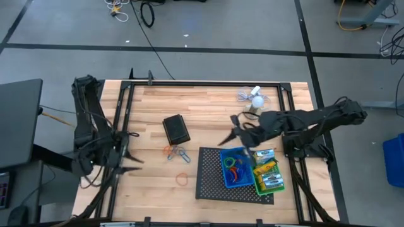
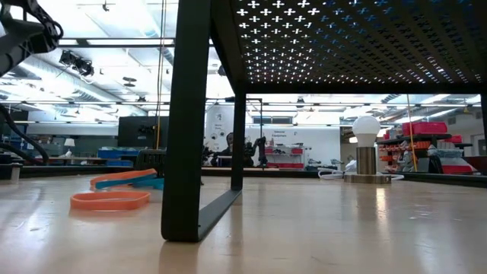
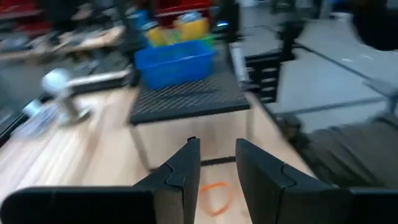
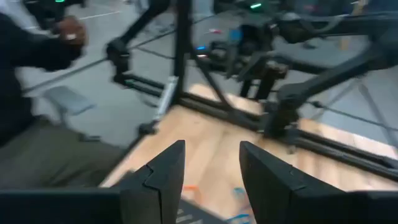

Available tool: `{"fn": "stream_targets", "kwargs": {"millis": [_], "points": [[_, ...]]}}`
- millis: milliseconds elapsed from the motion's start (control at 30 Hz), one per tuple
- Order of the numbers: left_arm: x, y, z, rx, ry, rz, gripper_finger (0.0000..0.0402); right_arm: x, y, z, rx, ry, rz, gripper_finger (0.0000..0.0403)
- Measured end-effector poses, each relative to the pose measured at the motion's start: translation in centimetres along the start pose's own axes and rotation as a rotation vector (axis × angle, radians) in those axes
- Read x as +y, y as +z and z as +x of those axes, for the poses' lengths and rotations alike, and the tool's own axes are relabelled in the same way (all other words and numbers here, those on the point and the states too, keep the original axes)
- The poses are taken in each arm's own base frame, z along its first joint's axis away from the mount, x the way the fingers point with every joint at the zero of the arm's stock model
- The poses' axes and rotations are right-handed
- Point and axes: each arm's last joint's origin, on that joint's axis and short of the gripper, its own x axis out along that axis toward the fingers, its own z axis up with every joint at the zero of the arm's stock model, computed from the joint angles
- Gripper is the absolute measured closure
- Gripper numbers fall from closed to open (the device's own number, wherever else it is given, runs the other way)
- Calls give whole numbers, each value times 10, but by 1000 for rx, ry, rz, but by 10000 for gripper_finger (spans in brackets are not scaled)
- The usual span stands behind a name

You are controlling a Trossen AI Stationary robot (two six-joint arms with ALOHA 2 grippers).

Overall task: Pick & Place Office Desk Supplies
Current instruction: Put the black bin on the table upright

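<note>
Right tool (image 1: 226, 140) is held open well above the desk (image 1: 151, 107), beside the blue plastic bin (image 1: 236, 169) of rubber loops; left tool (image 1: 134, 161) is parked open.

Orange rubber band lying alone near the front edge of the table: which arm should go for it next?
Left, probably. The orange rubber band lies on bare wood between the arms, and the left tool is open, empty and aimed that way; its wrist view shows the band just ahead. The right tool hangs above the mesh tray.

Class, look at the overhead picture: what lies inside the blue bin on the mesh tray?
The blue bin holds coloured rubber-band loops, red and green. The right gripper reaches near its upper corner, partly hiding it.
</note>
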Motion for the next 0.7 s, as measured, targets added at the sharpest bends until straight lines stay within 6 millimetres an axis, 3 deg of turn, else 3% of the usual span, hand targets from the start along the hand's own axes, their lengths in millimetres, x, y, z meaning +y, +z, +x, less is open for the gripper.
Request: {"fn": "stream_targets", "kwargs": {"millis": [100, 233, 367, 467, 567, 700], "points": [[-7, 6, 5, -26, -45, 56, 292, 11, 2, -18, 30, 53, 7, 243], [-9, -11, 18, -31, -33, 142, 292, 19, 10, -51, -4, 77, -2, 243], [0, -32, 31, -106, -52, 93, 292, 23, 18, -93, -82, 85, -52, 243], [13, -42, 38, -263, -103, 45, 292, 24, 18, -123, -145, 74, -64, 243], [31, -51, 40, -409, -104, 54, 292, 25, -2, -140, -197, 52, -77, 243], [55, -63, 41, -492, -23, 34, 294, 28, -52, -147, -255, -2, -59, 243]]}}
